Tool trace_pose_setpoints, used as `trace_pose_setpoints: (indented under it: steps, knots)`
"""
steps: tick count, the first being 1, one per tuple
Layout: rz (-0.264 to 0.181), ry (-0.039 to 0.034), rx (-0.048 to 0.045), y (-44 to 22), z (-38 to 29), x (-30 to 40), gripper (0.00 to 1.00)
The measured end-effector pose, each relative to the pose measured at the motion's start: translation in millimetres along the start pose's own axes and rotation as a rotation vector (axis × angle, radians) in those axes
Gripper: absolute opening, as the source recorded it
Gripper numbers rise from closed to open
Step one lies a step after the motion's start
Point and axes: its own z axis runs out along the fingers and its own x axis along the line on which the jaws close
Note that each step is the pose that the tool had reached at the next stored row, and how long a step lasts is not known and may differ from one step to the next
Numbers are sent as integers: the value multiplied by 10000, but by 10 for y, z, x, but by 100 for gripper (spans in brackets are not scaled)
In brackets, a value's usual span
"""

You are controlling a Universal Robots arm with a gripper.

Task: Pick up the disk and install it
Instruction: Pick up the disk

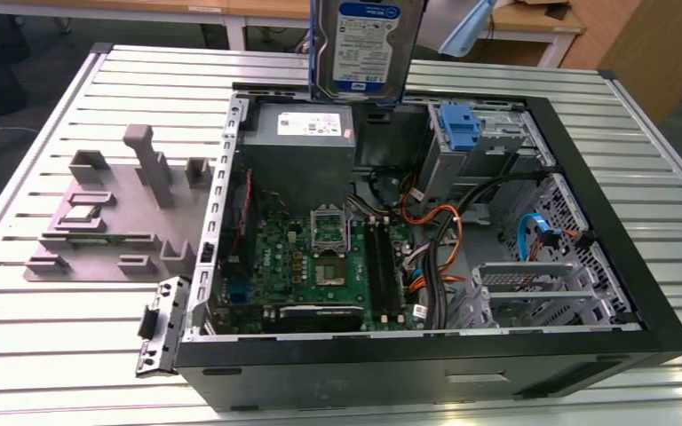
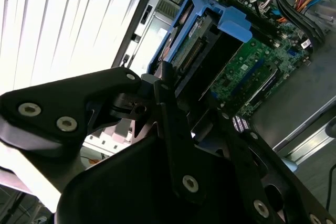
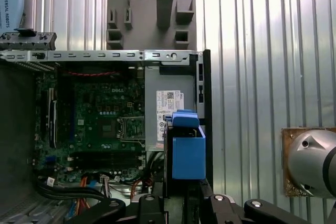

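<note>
One gripper (image 3: 181, 190) clamps disk (image 1: 365, 44) upright; hangs above open computer case (image 1: 657, 302).

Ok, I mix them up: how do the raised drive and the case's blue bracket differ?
The silver hard drive in a blue carrier hangs upright above the black computer case; the blue plastic bracket sits inside it. The drive's carrier is filled, the bracket empty. Both show blue plastic.

You see disk (image 1: 365, 44) hanging upright, label toward you, over open computer case (image 1: 436, 366), just above grey box (image 1: 299, 151) with white sticker. Bare blue bracket (image 1: 460, 129) sits toward exterior view's right of box. Grey fixture (image 1: 110, 222) rests on slatted table (image 1: 33, 355), at exterior view's left of case.
</note>
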Motion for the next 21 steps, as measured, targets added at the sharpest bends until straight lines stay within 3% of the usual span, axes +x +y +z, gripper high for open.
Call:
trace_pose_setpoints:
  steps: [21]
  knots:
    - [0,0,0,-3,-3,110,35]
